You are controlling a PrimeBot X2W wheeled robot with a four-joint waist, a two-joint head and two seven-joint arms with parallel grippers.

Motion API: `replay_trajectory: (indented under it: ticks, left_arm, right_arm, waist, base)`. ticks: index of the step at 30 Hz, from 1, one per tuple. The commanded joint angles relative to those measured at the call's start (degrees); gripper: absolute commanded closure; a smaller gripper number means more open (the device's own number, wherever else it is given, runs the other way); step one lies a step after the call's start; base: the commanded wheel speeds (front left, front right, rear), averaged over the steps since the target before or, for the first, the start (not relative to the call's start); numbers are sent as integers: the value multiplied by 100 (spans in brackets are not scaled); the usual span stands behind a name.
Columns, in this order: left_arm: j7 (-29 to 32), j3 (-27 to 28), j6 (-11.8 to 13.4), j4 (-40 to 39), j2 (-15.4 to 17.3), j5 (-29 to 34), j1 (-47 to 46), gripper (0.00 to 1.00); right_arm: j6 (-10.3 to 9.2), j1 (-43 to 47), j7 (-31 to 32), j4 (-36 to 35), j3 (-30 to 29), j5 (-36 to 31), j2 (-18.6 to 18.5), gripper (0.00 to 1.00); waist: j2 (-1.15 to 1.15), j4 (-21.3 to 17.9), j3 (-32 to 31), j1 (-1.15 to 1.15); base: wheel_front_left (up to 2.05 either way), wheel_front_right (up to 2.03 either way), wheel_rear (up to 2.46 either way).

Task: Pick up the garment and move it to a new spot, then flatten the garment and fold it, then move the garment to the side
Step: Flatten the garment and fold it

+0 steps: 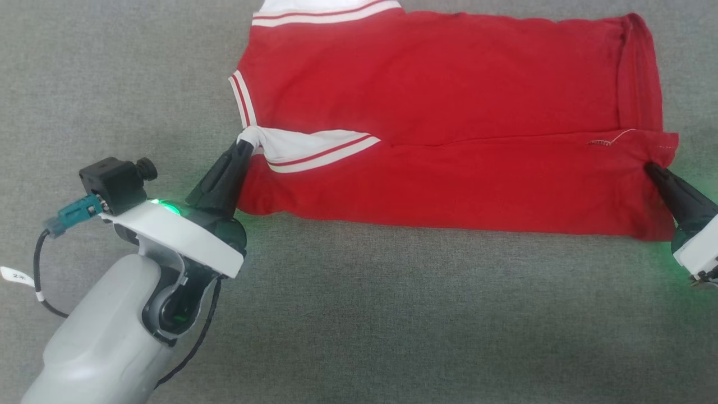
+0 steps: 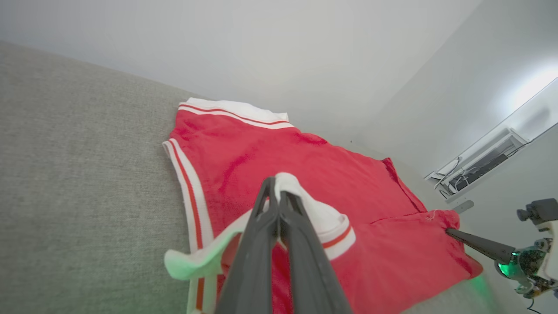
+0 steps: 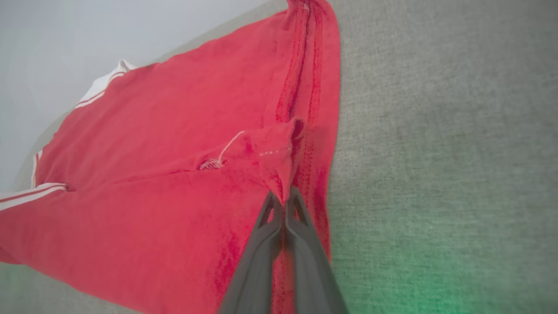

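At the garment's (image 1: 437,95) ends, left claw (image 1: 245,145) pinches sleeve (image 1: 314,147), right claw (image 1: 650,166) hem (image 1: 657,147); left wrist view adds a wall (image 2: 305,52).

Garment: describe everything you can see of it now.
The garment is a red, soft-looking knit shirt with white sleeves trimmed in red-white stripes. It lies flat on the grey cloth surface, its near side folded over the body to about the middle. The left gripper is shut on the folded white sleeve, the right gripper on the red hem corner.
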Motion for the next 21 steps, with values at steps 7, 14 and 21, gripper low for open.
replay_trajectory:
  ticks: [7,14,21]
  left_arm:
    - [-23,-56,10,331,-111,-35,-212,100]
    - [-23,-178,10,593,-101,15,-290,85]
    - [-23,-456,10,655,107,-71,-430,0]
  right_arm:
    - [-3,-90,-164,165,111,-71,-58,100]
    - [-3,-142,-270,181,291,-67,-51,70]
    - [-3,2,-606,-32,462,-254,-193,0]
  waist:
    - [0,-32,157,0]
    - [0,-113,104,0]
    - [0,-117,-221,0]
  base:
    - [0,0,0]
    - [0,0,0]
    - [0,0,0]
